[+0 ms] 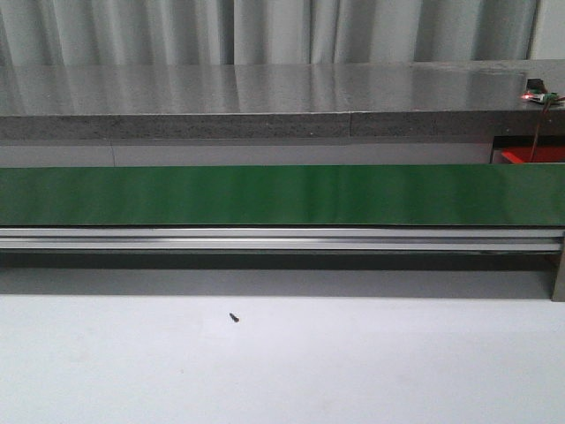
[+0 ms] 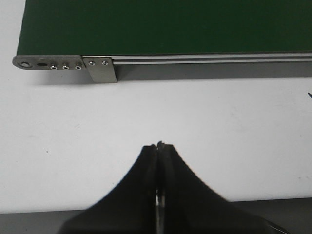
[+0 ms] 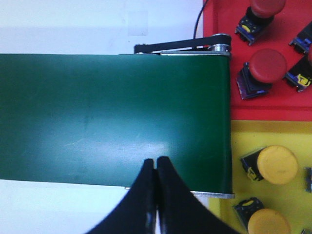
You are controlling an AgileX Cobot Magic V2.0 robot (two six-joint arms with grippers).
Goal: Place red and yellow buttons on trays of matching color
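In the right wrist view, red buttons lie on the red tray and yellow buttons lie on the yellow tray, both trays beside the end of the green conveyor belt. My right gripper hovers over the belt's edge, shut and empty. My left gripper is shut with nothing in it, above the white table near the belt's other end. No button lies on the belt. Neither gripper shows in the front view, where a corner of the red tray shows.
The long green belt on its aluminium rail crosses the front view, with a grey counter behind. A small dark screw lies on the white table. A metal end bracket holds the belt's rail.
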